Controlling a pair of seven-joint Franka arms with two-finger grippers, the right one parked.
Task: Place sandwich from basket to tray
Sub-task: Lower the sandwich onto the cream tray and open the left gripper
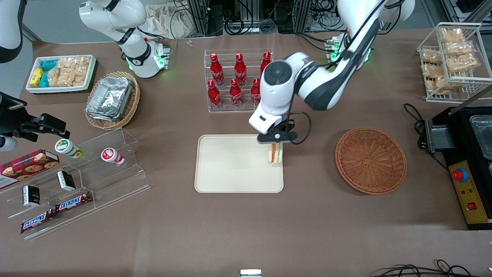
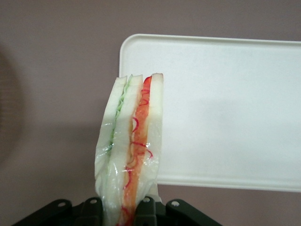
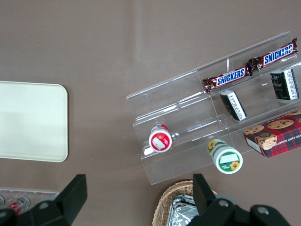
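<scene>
The fingers (image 2: 146,207) pinch the sandwich (image 2: 131,150) across its bread faces, closed on the plastic-wrapped wedge. It hangs below them, over the tray (image 1: 230,165) edge nearest the basket (image 1: 371,160). Likely light, soft, crushable; wrap probably slippery.

We see the pincer (image 1: 275,145) above the tray's (image 1: 230,165) edge nearest the basket (image 1: 371,160), clamped on the sandwich (image 1: 275,153), which hangs over that edge. The basket lies on the desk (image 1: 246,227) beside the tray, toward the working arm's end. The bottle rack (image 1: 234,82) stands farther from the front camera than the tray.
</scene>
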